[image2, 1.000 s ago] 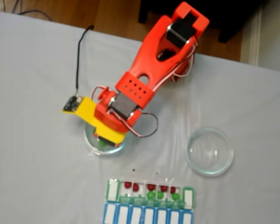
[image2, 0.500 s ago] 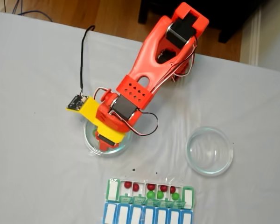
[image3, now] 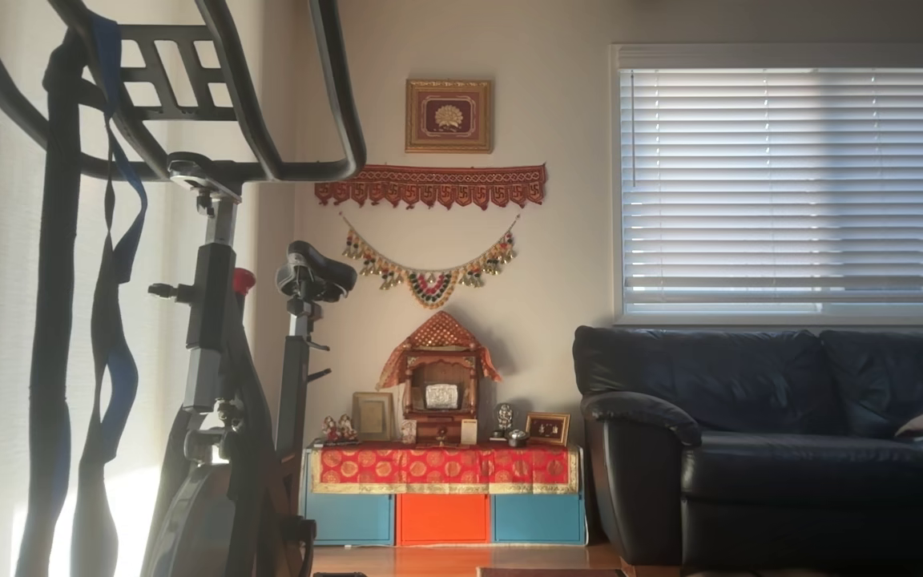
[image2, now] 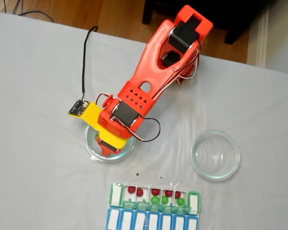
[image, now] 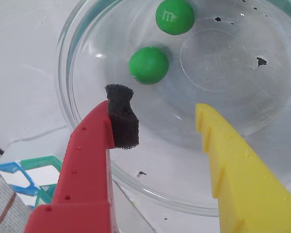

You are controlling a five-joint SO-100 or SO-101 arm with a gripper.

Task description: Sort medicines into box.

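Your gripper [image: 157, 109] hangs open over the left glass dish [image: 87, 43], red finger with its black foam pad on the left in the wrist view, yellow finger on the right, nothing between them. Just beyond the pad lies one green ball [image: 149, 65]; a second green ball [image: 174, 16] sits farther, near the dish's far rim. In the fixed view, the box [image2: 154, 197] lies at the table's near edge, holding red and green balls.

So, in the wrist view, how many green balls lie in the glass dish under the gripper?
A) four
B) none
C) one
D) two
D: the wrist view shows two green balls, one near the foam pad and one farther up, inside the glass dish, with the open gripper above them.
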